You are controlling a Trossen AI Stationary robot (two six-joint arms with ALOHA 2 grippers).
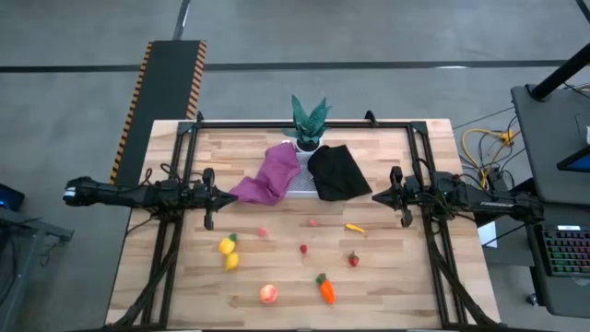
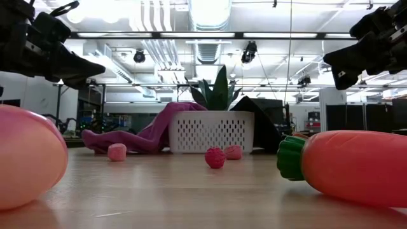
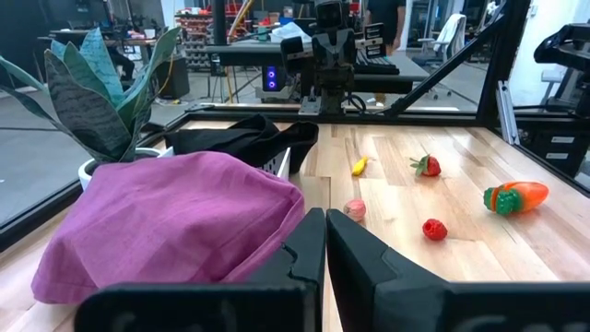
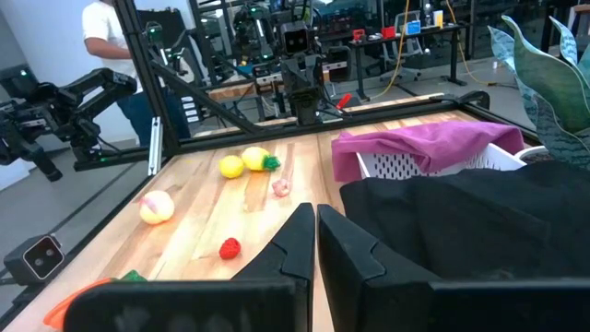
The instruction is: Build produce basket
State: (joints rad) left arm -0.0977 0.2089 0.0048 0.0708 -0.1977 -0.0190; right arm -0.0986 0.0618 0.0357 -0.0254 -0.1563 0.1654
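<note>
Your left pincer (image 1: pixel 230 197) hovers pinched closed, holding nothing, beside the purple cloth (image 1: pixel 267 175). On the desk (image 1: pixel 396 277) in front lie a lemon, a pineapple, a peach (image 1: pixel 268 293), a carrot (image 1: pixel 326 290) and red berries (image 1: pixel 353 260). The basket (image 1: pixel 302 177) sits at the back under both cloths. Your right pincer (image 1: pixel 376 196) hovers closed and empty by the black cloth (image 1: pixel 338 171).

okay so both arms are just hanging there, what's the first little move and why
Probably the left gripper, shut now, should open and pull the purple cloth off the basket. That cloth and the black cloth drape over the basket, and the produce lies loose on the table.
</note>
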